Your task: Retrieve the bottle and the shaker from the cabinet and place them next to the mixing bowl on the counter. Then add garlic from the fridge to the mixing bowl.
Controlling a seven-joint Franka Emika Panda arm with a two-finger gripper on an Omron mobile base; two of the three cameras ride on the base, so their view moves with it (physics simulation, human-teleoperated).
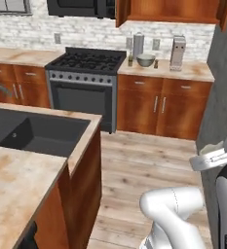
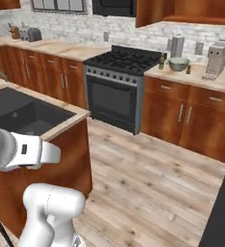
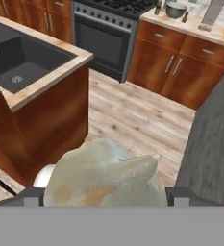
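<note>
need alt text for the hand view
A pale, bumpy garlic bulb sits between the gripper's dark fingertips, close to the camera. Beyond lie wood flooring, a dark sink in an island, and a grey mixing bowl on the far counter.

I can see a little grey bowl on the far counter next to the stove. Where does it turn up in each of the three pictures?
Left base view: mixing bowl at upper middle, on the counter right of the stove.
Right base view: upper right, again just right of the stove.
Hand view: at the top edge.
Shared landmark: the stove.
</note>
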